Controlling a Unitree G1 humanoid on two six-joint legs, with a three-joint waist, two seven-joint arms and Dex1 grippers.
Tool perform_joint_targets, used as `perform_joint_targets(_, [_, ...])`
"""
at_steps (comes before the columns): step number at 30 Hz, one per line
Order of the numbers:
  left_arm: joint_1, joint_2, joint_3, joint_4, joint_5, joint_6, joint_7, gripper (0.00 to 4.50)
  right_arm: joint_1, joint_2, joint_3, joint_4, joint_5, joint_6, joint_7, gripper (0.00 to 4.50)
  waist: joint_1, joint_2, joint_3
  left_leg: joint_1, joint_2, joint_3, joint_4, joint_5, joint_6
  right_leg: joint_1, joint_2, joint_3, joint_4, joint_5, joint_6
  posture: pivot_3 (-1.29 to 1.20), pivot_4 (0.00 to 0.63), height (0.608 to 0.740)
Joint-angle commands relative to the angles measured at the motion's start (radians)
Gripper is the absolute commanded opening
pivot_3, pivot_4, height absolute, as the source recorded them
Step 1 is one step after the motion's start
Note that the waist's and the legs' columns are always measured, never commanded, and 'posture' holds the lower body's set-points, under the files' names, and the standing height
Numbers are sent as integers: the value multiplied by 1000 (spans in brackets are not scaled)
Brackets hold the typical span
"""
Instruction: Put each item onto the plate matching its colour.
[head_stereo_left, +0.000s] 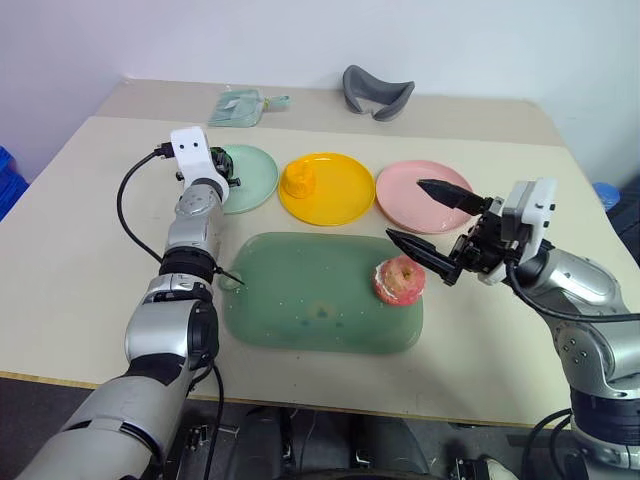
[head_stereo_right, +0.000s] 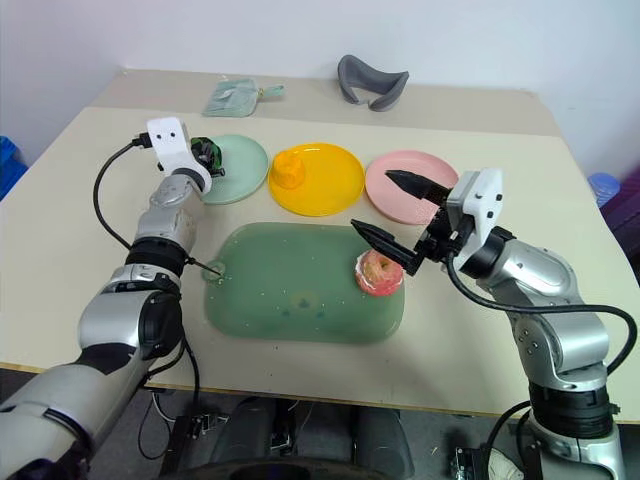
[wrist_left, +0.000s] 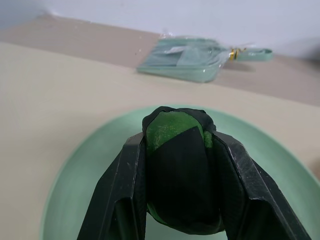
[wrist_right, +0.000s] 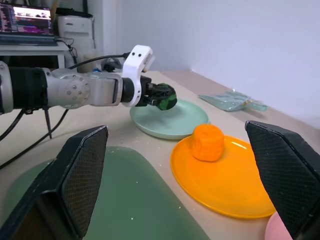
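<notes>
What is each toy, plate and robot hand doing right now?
Left end effector: shut on green ball, above green plate.
Right end effector: open, empty.
Orange lump: on yellow plate.
Apple: on green mat.
Pink plate: empty.

No readable text, label or number anywhere

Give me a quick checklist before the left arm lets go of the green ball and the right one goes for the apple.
1. Green ball gripped by left gripper: ok.
2. Ball over the green plate: ok.
3. Ball resting on that plate: cannot tell.
4. Orange lump on yellow plate: ok.
5. Right gripper open: ok.
6. Apple on pink plate: not ok, it lies on the green mat.
</notes>
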Motion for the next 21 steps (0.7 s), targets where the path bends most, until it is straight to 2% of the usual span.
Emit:
perform_joint_targets(1, [5,2,0,-49,-7,-5,-17,2295,-17,9,-3,-9,-7,-20,-16,4500,1,0,0,0,0,0,0,0,0,0,0,0,0,0,0,0,150,740])
perform_joint_targets(3, [12,-1,2,-63,-12,1,-18,3007,-11,6,0,-3,-14,-26,-12,4500,1,0,0,0,0,0,0,0,0,0,0,0,0,0,0,0,150,740])
perform_joint_targets(6, [36,-11,11,-113,-31,-21,-39,4466,8,-2,6,5,-41,-31,-11,4500,1,0,0,0,0,0,0,0,0,0,0,0,0,0,0,0,150,740])
perform_joint_targets(10, [153,-28,29,-346,-124,-20,-158,4466,49,-6,31,1,-81,-26,-14,4500,-1,0,0,0,0,0,0,0,0,0,0,0,0,0,0,0,150,740])
perform_joint_targets(14, [371,-13,-35,-676,-260,-10,-484,4466,84,-14,74,39,-149,-29,-23,4500,-19,0,0,0,1,0,-1,0,-1,-1,0,0,1,0,0,0,150,740])
perform_joint_targets(18, [583,150,-162,-930,-355,142,-856,4466,115,-17,131,93,-197,-50,14,4500,-25,0,0,0,1,0,-1,1,-1,-1,0,0,1,0,0,0,150,740])
perform_joint_targets(21, [640,230,-189,-1009,-404,193,-989,4466,133,-16,158,123,-210,-63,47,4500,-21,1,0,0,1,0,-1,1,-2,-1,0,0,1,0,0,0,150,740])
